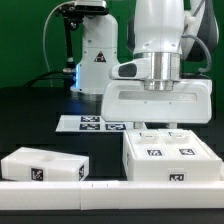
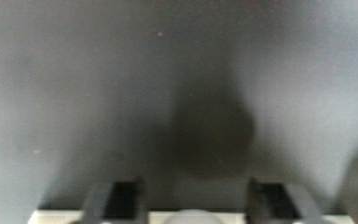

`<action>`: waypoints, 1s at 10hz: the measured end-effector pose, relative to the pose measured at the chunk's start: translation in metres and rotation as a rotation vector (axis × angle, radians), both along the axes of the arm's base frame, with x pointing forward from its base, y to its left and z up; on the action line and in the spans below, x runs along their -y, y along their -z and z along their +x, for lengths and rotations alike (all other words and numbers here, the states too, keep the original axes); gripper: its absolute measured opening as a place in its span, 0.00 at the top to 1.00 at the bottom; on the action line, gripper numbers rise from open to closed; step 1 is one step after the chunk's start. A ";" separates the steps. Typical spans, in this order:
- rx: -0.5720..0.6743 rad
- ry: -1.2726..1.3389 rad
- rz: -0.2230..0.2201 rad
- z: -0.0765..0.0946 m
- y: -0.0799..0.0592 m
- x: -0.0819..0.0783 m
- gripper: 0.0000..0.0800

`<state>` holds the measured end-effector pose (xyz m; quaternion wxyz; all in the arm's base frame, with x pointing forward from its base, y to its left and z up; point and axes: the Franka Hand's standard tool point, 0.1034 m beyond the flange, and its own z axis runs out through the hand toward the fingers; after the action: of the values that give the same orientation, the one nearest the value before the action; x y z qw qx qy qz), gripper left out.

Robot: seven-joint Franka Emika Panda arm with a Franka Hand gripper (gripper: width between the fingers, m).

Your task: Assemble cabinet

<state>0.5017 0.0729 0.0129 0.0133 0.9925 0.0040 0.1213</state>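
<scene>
The cabinet (image 1: 171, 157), a large white box with square tags on top, stands at the exterior view's lower right. A matching white block (image 1: 44, 166) with a tag lies at the lower left. My gripper (image 1: 151, 128) hangs straight down over the cabinet's far edge, and its fingertips are hidden behind the box. The wrist view is blurred: two dark fingers (image 2: 123, 200) stand apart over a dark background, with a pale rounded white part (image 2: 195, 214) low between them. Whether the fingers touch that part does not show.
The marker board (image 1: 86, 123) lies flat behind the cabinet, near the middle. The white robot base (image 1: 96, 58) with a blue light stands at the back. A white strip (image 1: 60, 189) runs along the front edge. Dark tabletop lies between the block and the cabinet.
</scene>
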 end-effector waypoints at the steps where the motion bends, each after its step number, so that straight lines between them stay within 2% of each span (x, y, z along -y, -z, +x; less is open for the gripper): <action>1: -0.001 0.001 0.000 -0.001 0.000 0.000 0.76; 7: -0.011 0.003 0.002 -0.004 0.000 0.001 0.77; 8: -0.037 0.007 0.012 -0.006 -0.003 -0.003 0.77; 10: -0.108 0.015 0.044 -0.008 -0.024 -0.009 0.77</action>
<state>0.4940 0.0815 0.0370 -0.0079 0.9977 -0.0056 0.0675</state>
